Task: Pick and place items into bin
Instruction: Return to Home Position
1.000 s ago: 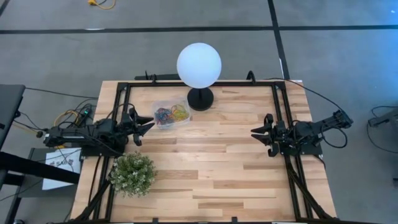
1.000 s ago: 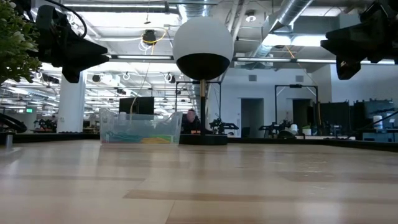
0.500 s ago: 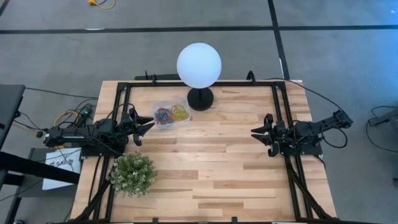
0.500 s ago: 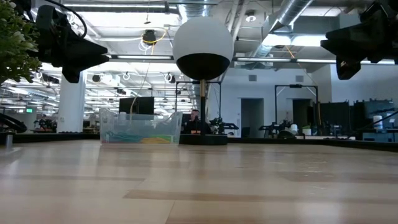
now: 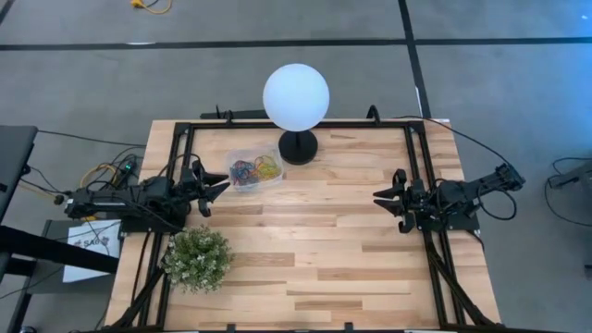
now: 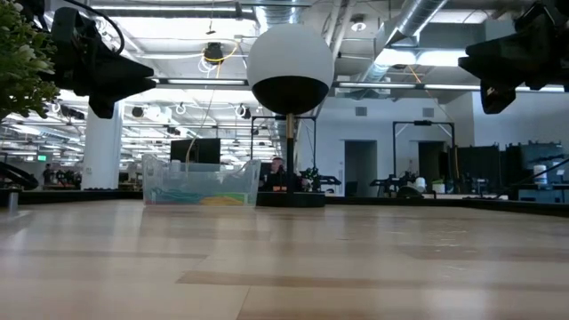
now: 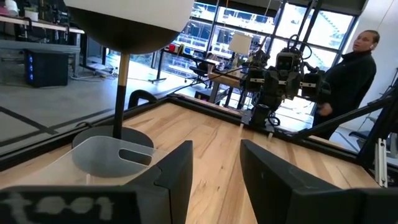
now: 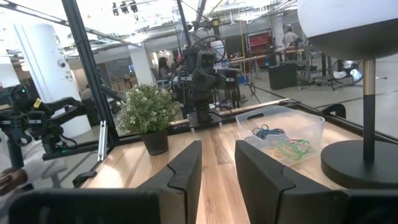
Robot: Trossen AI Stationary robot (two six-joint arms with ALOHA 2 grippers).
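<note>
— Starting with the biggest things, what stands where?
— The wooden surface [image 5: 324,240] carries a white globe lamp [image 5: 296,97] on a black base [image 5: 298,146] at its far edge. A potted green plant [image 5: 197,259] stands by the left edge.
— And the arms?
— Both hang over the side edges. The left pincer [image 7: 216,149] hovers just beside the bin, fingers parted, nothing between them. The right pincer [image 8: 217,149] hovers at the right edge, well apart from everything, likewise parted and empty.
— The bin?
— The clear plastic bin [image 6: 200,173] sits just left of the black base, between it and the left pincer. The rubber bands [image 5: 254,170], green and yellow among other colours, lie tangled inside it.
</note>
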